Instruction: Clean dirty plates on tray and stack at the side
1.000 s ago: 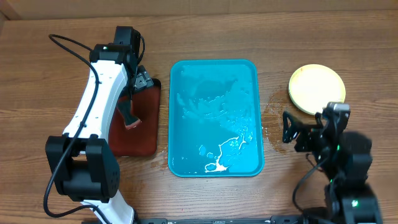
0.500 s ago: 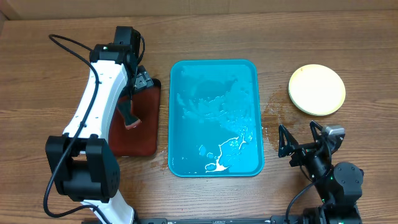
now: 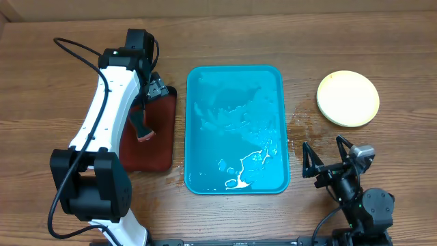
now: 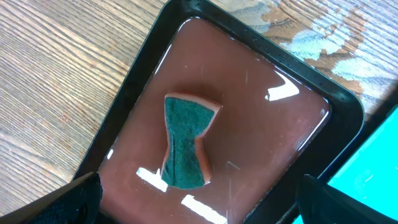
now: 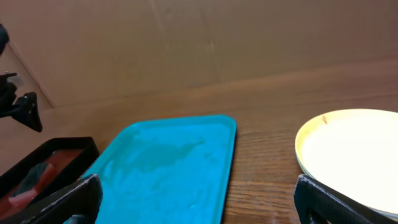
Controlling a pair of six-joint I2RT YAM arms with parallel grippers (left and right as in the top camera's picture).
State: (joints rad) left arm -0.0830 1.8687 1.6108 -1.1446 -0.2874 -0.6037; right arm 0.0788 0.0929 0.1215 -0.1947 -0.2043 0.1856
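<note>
The turquoise tray (image 3: pixel 232 85) lies mid-table, wet, with white foam near its front edge and no plate on it. It also shows in the right wrist view (image 5: pixel 168 165). The plates (image 3: pixel 347 98) sit stacked at the far right; only a pale yellow top plate (image 5: pixel 357 155) shows. My right gripper (image 3: pixel 321 145) is open and empty, well above the table, between the tray and the stack (image 5: pixel 196 202). My left gripper (image 3: pixel 153 89) is open and empty (image 4: pixel 199 208) above a green-faced sponge (image 4: pixel 185 149).
The sponge (image 3: pixel 143 130) lies in a small dark red, black-rimmed tray (image 3: pixel 160 154) holding liquid, left of the turquoise tray. Water spots (image 3: pixel 300 126) mark the wood between the tray and the plates. A cardboard wall (image 5: pixel 199 43) stands behind the table.
My right gripper has drawn back from beside the plate stack toward the table's front edge and sits lower. The left arm, sponge, tray and plates have not moved.
</note>
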